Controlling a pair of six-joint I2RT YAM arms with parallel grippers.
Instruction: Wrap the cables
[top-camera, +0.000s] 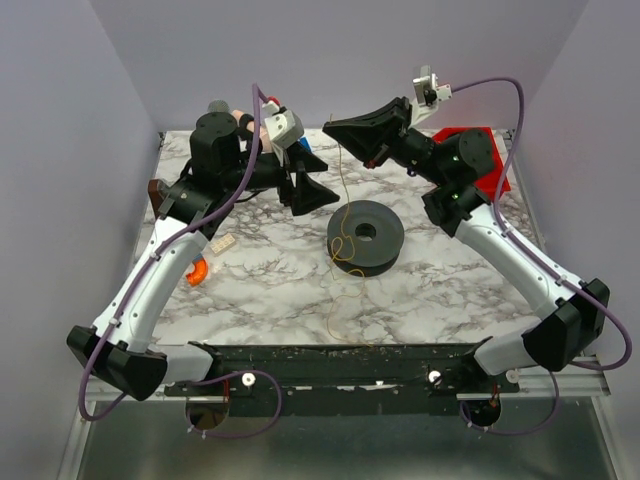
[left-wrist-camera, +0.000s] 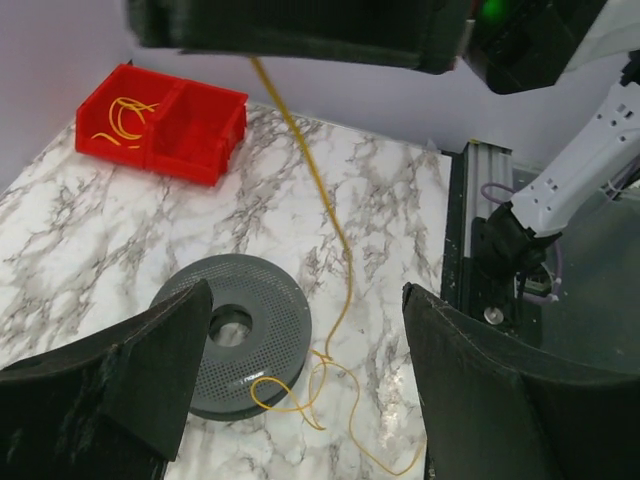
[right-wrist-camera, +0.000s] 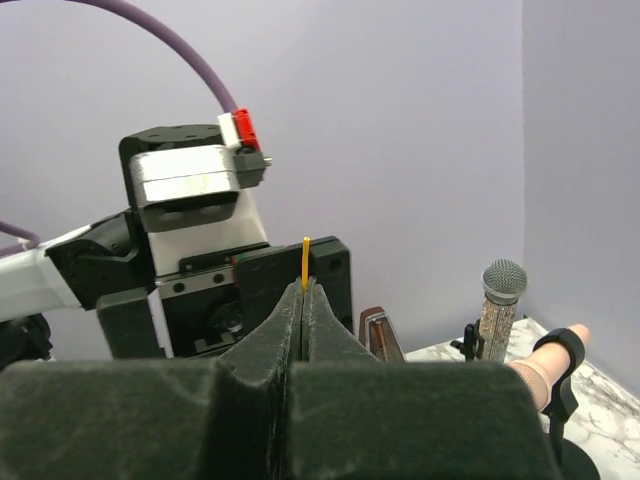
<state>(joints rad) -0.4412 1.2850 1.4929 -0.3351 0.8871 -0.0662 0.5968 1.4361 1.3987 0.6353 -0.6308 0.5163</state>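
My right fingers (right-wrist-camera: 270, 340) pinch the cable (left-wrist-camera: 321, 192) high at 12 o'clock of the spool (top-camera: 387, 241), ready for winding; my left fingers (left-wrist-camera: 130, 370) stand spread.

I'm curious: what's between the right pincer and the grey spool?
The yellow cable hangs from the shut right pincer down to the spool, in the top view.

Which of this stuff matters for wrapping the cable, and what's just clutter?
Job: cable, pinched in the right pincer; spool; red bin with more strands.
Lying about: microphone, orange thing, white block.
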